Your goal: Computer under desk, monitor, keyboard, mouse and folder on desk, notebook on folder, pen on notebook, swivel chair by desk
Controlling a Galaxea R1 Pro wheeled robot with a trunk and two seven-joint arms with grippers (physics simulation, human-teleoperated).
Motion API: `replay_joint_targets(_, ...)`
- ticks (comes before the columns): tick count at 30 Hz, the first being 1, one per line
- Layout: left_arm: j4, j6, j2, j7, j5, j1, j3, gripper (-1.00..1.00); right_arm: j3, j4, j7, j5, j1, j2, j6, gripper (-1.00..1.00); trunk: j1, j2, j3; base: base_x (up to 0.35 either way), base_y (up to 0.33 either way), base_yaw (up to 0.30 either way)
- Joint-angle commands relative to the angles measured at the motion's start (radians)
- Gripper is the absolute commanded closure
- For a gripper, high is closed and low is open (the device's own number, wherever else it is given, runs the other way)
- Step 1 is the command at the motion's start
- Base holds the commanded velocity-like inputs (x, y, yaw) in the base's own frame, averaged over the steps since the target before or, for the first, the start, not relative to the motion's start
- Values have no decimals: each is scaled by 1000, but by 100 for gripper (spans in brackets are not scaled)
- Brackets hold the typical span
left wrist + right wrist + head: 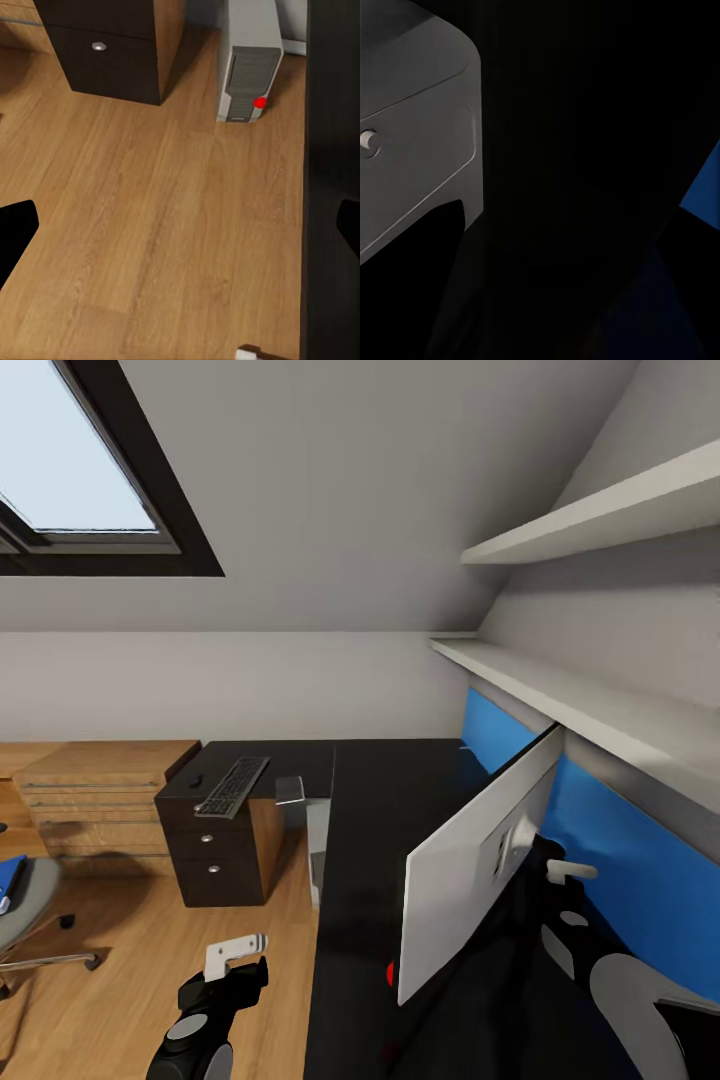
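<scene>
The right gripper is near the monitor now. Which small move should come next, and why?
Probably turn the monitor a little with the right gripper, so its white back goes toward the blue back panel. The monitor, over the desk, shows its back to the room, and the gripper is close at its far edge.

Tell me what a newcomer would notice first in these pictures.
Probably the monitor, standing on the black desk with its white back showing, in front of the blue panel. Next, the skylight in the sloped ceiling, and the keyboard at the desk's far end.
</scene>
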Motion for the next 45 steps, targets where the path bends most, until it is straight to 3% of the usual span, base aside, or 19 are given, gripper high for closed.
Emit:
replay_joint_targets(1, -1, 2, 0, 9, 10, -1, -1, -100, 10, 1, -2, 4, -1, 0, -5, 100, 0, -1, -2, 0, -3, 0)
replay_joint_targets(32, -1, 2, 0, 10, 10, -1, -1, -100, 10, 3, -2, 5, -1, 0, -6, 100, 0, -1, -2, 96, 0, 0)
replay_joint_targets(33, -1, 2, 0, 11, 10, -1, -1, -100, 10, 4, -2, 5, -1, 0, -6, -100, 0, -1, -2, 0, 0, 0)
replay_joint_targets(45, -1, 2, 0, 11, 10, -1, -1, -100, 10, 3, -2, 5, -1, 0, -6, -100, 0, -1, -2, 0, 0, 0)
